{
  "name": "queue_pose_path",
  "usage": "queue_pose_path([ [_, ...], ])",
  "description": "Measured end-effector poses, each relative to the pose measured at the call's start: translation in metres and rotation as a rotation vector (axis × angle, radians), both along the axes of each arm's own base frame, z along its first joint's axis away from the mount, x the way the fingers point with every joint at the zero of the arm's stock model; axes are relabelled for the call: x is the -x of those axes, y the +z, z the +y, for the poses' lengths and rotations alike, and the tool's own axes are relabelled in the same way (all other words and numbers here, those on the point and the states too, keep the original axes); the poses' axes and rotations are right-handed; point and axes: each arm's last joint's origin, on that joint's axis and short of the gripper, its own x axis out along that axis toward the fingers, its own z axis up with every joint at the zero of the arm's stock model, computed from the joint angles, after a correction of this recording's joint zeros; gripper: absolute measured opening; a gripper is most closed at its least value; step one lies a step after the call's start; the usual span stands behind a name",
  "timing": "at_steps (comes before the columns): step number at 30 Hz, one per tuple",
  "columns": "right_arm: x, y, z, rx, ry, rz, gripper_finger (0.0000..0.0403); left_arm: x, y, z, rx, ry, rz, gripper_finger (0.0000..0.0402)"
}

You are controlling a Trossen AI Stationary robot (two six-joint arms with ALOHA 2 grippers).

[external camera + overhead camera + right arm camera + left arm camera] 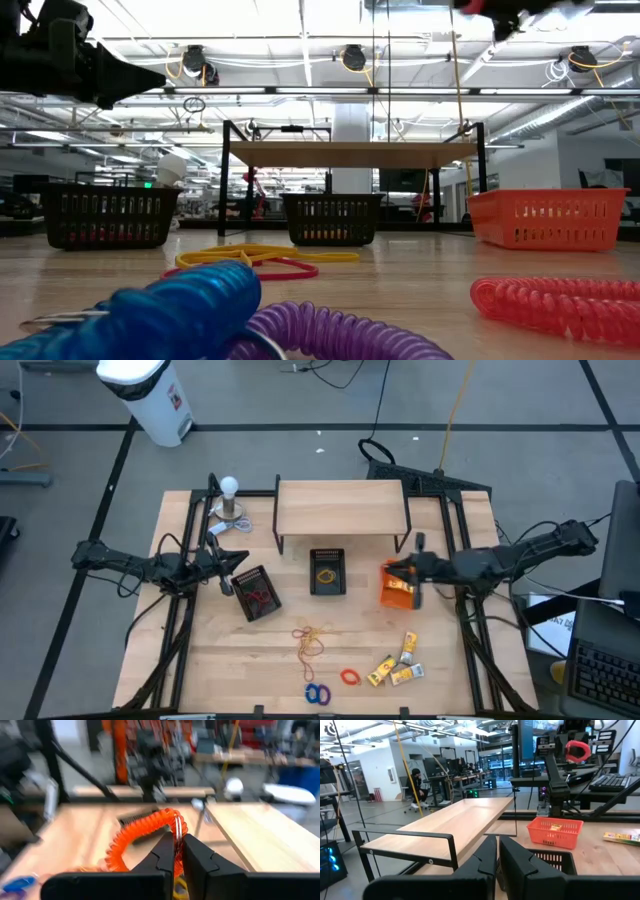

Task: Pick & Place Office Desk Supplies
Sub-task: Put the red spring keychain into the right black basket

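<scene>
Orange coil ring (145,832) pinched in right claw (178,851) above orange bin's rim (383,582) — left claw (498,861) clenched, empty.

Both arms are dark, near black, built of slim tubular links joined by thicker rounded joint housings, with thin black cables looping loosely along their outer sides in the overhead picture. The left arm (150,565) and the right arm (510,557) look alike in build and finish. Each ends in a two-finger gripper of matte black plastic: the left gripper (498,851) has broad, blocky, wedge-shaped fingers (522,865) with bevelled edges rising from a wide flat crossbar, and the right gripper (176,851) shows the same angular fingers (197,860) tapering to narrow tips.
</scene>
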Motion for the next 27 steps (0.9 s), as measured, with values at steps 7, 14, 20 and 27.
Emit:
queue_pose_path([
  [7, -0.09, 0.018, 0.004, 0.077, -0.01, 0.269, 0.0009, 0.0, 0.003, 0.0, 0.008, 0.0, -0.033, 0.0024],
  [14, -0.15, -0.009, -0.017, 0.004, 0.009, 0.406, 0.0009, 0.001, 0.005, 0.0, 0.013, 0.0, -0.053, 0.0024],
  [20, -0.176, -0.056, -0.046, -0.106, -0.05, 0.539, 0.0008, 0.001, 0.005, 0.0, 0.015, -0.001, -0.054, 0.0024],
  [27, -0.194, -0.106, -0.066, -0.169, -0.101, 0.659, 0.0008, 0.001, 0.005, 0.0, 0.035, -0.004, -0.06, 0.0024],
])
